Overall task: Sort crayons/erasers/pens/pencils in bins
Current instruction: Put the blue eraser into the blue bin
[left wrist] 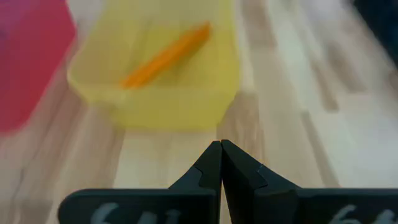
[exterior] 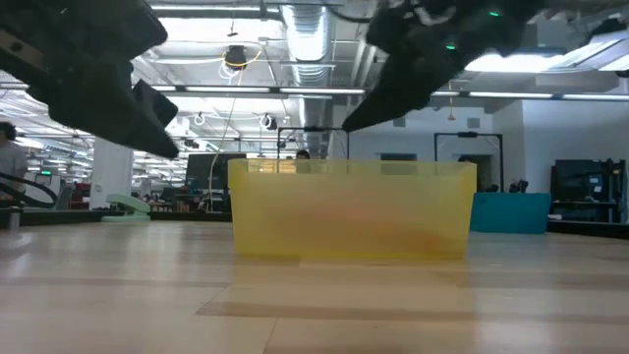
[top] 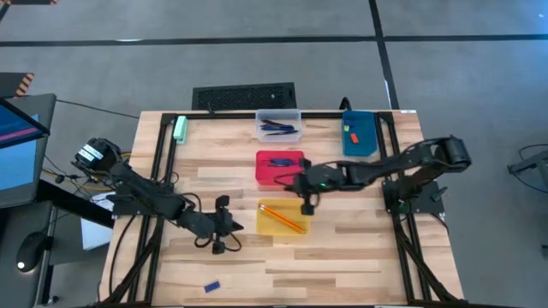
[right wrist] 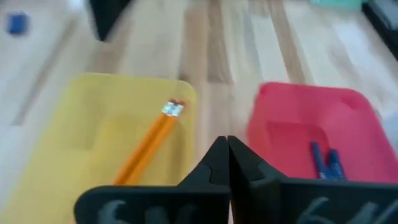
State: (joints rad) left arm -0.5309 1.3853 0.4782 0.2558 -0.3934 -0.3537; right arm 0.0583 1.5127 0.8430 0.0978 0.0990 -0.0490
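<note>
The wooden table [top: 342, 257] carried 4 bins spread apart so each kind of item had its own place. The right pincer [top: 307, 205] hung just over the gap between two of them, fingers pressed together and holding nothing, which suggested it had finished a drop. The yellow bin [top: 283, 219] sat right below and beside it with the orange pencils [right wrist: 149, 148] lying inside; the red bin [top: 280, 168] lay just behind it holding short blue crayons [right wrist: 326, 163]. Farther beyond stood the clear bin [top: 278, 127] with dark pens [top: 277, 127] and the blue bin [top: 360, 134] with 2 small erasers [top: 350, 133]. The left pincer [top: 229, 225] waited near the yellow bin's other side, also pinched shut and empty. One blue eraser [top: 211, 286] lay loose, well away from both. No readable writing showed anywhere.
</note>
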